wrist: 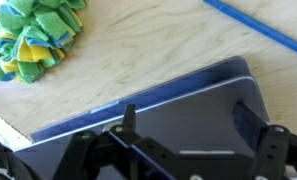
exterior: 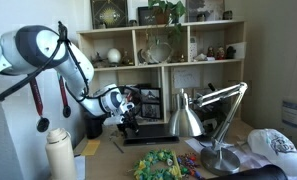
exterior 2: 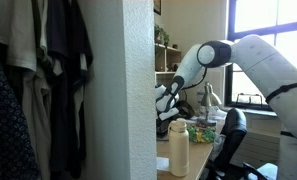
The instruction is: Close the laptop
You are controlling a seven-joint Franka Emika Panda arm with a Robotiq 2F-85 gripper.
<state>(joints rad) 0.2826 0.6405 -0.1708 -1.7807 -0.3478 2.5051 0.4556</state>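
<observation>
Laptop (wrist: 188, 100) lies on the wooden bench (wrist: 138, 55), right under the wrist camera. I see a dark flat lid with a rounded corner and a pale edge along its far side. It looks flat, or close to it, but I can't tell if it's fully shut. In an exterior view it's a low dark slab (exterior: 151, 131) in front of the shelf unit (exterior: 158, 45), just beside the silver lamp (exterior: 188, 118). The fingers (wrist: 128, 128) are apart and hang over the lid with nothing between them; I can't tell if they touch it. The arm (exterior: 48, 50) reaches in from the side in both exterior views. A green-and-yellow cloth bundle (wrist: 33, 40) sits on the bench near the laptop but apart from it. A thin blue strip (wrist: 258, 28) lies beyond the lid's corner. A white bottle (exterior: 58, 150) stands at the near bench edge, well apart from the laptop.
</observation>
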